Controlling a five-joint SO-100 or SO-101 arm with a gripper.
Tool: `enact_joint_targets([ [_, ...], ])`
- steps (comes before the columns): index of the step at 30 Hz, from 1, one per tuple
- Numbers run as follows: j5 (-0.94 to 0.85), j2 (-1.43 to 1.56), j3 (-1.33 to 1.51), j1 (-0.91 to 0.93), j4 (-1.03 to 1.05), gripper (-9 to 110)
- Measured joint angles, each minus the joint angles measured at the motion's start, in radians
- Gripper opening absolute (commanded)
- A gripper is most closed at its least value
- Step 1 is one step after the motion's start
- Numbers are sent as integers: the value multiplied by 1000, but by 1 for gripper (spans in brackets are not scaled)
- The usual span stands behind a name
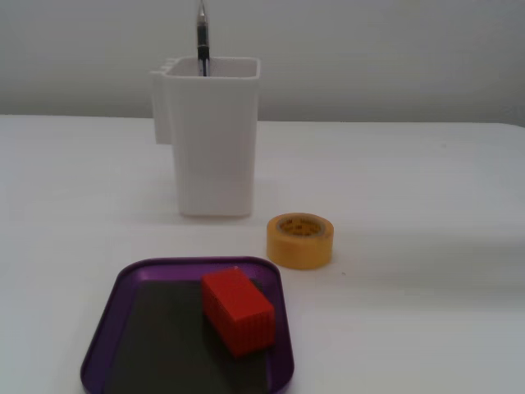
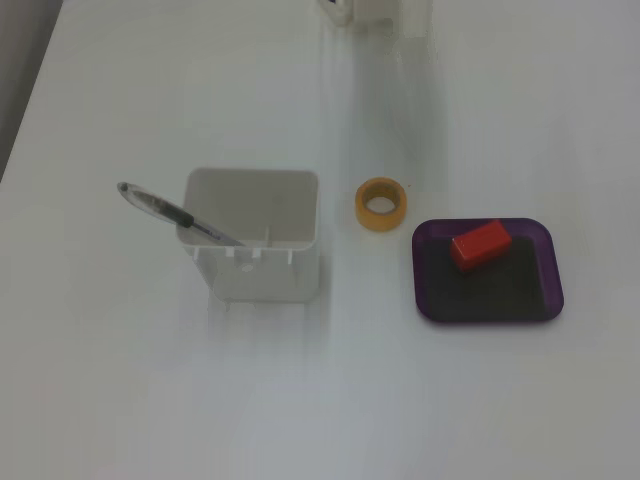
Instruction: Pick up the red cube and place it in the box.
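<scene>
The red cube (image 1: 238, 310) lies inside the purple box (image 1: 164, 338), resting on its dark bottom towards the far right corner in a fixed view. In the fixed view from above, the cube (image 2: 480, 245) sits in the upper middle of the box (image 2: 490, 292), turned at a slight angle. Nothing touches the cube. The gripper is only in the view from above, near the top.
A yellow tape roll (image 1: 300, 240) (image 2: 381, 203) lies just beyond the box. A tall white container (image 1: 213, 148) (image 2: 255, 275) with a pen (image 1: 202, 37) (image 2: 170, 212) stands further along. A white part (image 2: 345, 8) shows at the top edge of the view from above.
</scene>
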Motion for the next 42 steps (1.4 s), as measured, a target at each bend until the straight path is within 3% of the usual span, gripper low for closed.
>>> enact_joint_targets([
  [10, 58, 640, 893, 9, -253, 16],
  [23, 67, 1284, 1574, 175, -474, 16],
  [31, 74, 1374, 1698, 166, -477, 15],
  [36, 74, 1374, 1706, 166, -466, -1],
  [42, 74, 1374, 1706, 166, -466, 0],
])
